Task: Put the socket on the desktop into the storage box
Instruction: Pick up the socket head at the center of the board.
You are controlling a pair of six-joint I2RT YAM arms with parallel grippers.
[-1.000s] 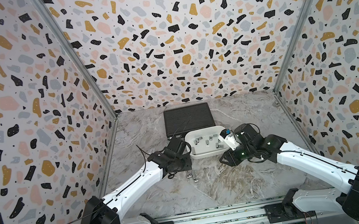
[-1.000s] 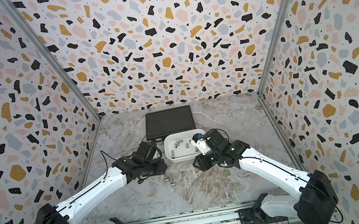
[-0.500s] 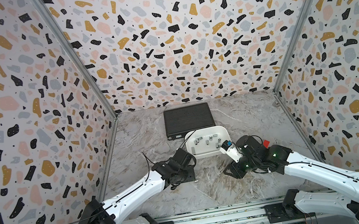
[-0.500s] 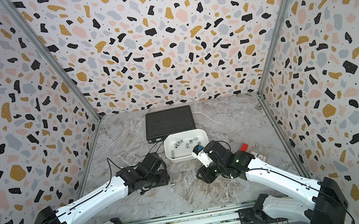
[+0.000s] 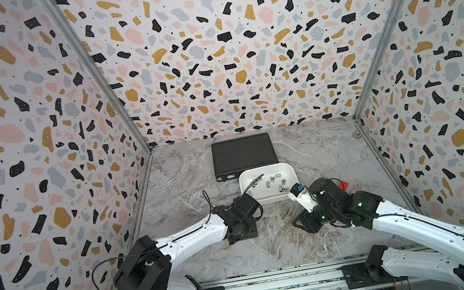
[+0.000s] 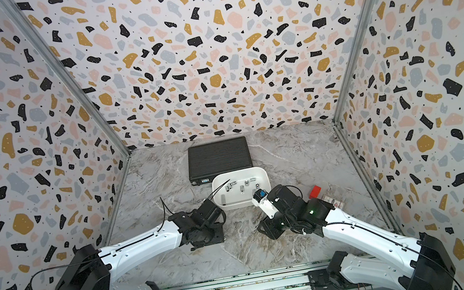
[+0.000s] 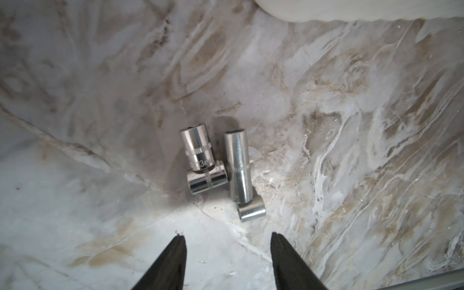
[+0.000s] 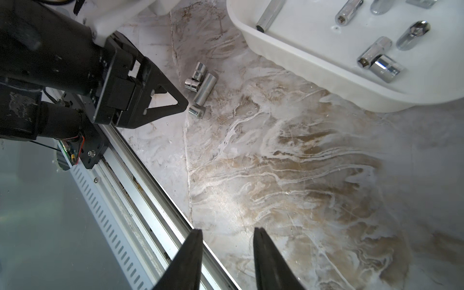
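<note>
The left gripper [image 7: 227, 237] has its two black jaws well apart; nothing is between them and they touch nothing. Just ahead of the tips, four shiny steel cylindrical sockets [image 7: 207, 180] lie close together on the grey-white marble-patterned desktop [image 7: 100, 75], in its middle part, between the front edge and the white shallow plastic storage box [image 5: 268, 200]. A short socket marked 13 [image 7: 198, 150] touches another short one; a long socket [image 7: 238, 165] lies beside them; the smallest socket [image 7: 251, 212] touches its end and is nearest to the tips.

The right gripper [image 8: 228, 231] has a moderate gap between its jaws and is empty; it hangs over the desktop, between the box and the front edge.

The storage box already holds several more steel sockets [image 8: 376, 65]; behind it, toward the back edge, lies a black ribbed flat case [image 5: 243, 155], and I cannot tell if the two touch.

In both top views the left arm covers the four sockets, and the jaws of both grippers are too dark to read. A small red block [image 6: 315, 192] lies toward the right edge; I cannot make out what it is. In the left wrist view the box is only a blurred white strip, cut off by the frame.
</note>
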